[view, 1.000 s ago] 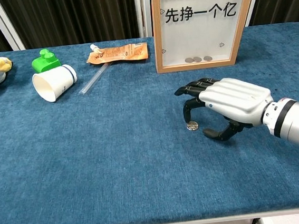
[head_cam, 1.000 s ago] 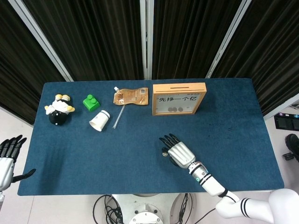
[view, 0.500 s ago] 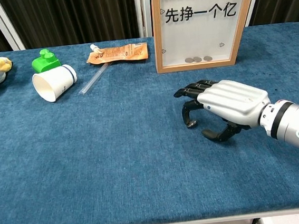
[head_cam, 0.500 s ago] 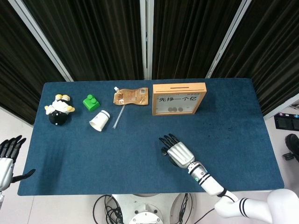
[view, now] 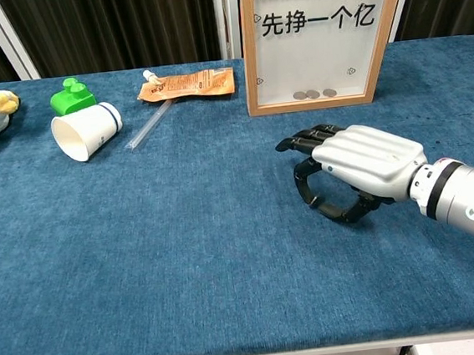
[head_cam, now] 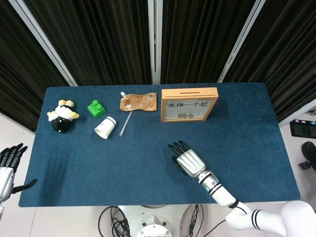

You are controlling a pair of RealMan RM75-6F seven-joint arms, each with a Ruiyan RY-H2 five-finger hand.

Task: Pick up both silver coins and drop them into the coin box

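**Right hand curls over the spot in front of the coin box**

The index finger of the right hand (view: 362, 165) bends down and in toward the thumb, with the tips low on the blue bench (view: 186, 258). No coin shows on the cloth under them. I cannot tell if a coin is pinched between them or just hidden, so I cannot tell if they grip anything.

The palm faces down, and the wrist and arm run back toward the near right edge of the bench. The hand sits in front of the coin box (view: 324, 35), a little apart from it.

Three small coins (view: 313, 94) lie at the bottom of the coin box, behind its clear front. I think one coin may still be left to drop in.

The left hand (head_cam: 9, 163) hangs off the bench, far left of the coin box, fingers spread and holding nothing.
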